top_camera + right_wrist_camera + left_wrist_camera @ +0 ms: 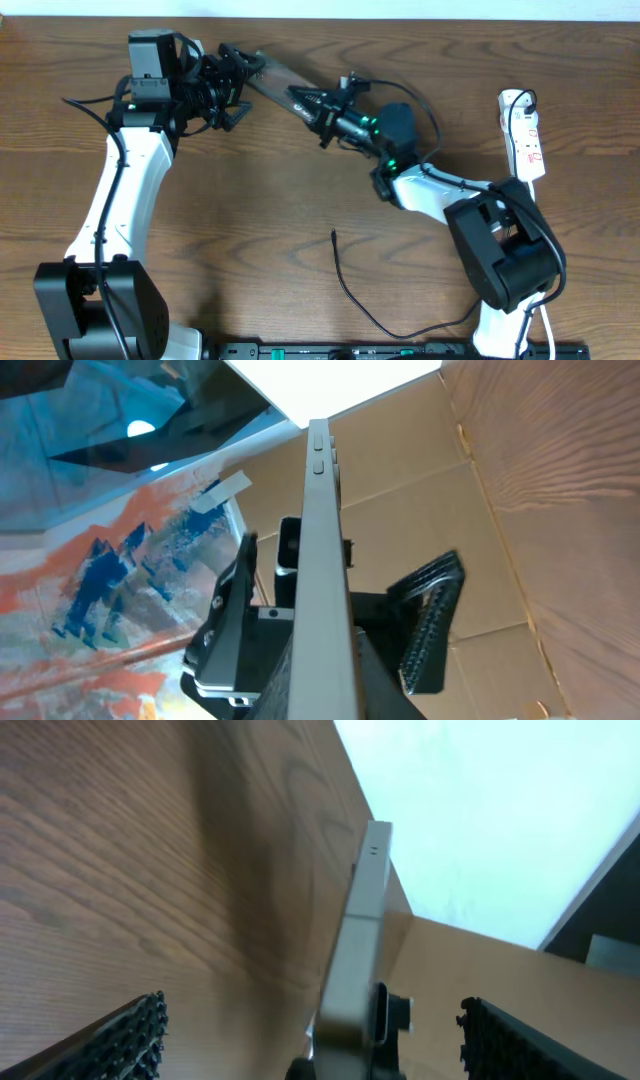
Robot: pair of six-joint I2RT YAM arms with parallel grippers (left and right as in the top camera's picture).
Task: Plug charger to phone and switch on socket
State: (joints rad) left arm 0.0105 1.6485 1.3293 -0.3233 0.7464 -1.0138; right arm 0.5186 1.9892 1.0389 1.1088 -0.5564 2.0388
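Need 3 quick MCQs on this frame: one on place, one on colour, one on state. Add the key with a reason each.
1. Where does the socket lie?
A) by the right edge of the table
B) at the middle
C) by the left edge

2. What colour is the charger cable?
A) white
B) black
C) red

3. How does the right hand stand?
A) open, holding nothing
B) shut on the phone
C) shut on the charger's tip

Key:
1 A, the white strip sits at the far right in the overhead view.
2 B, it shows as a thin black line on the wood, its tip lying free.
3 B, the right wrist view shows the phone's edge clamped between its fingers, while the left hand stands open around the other end.
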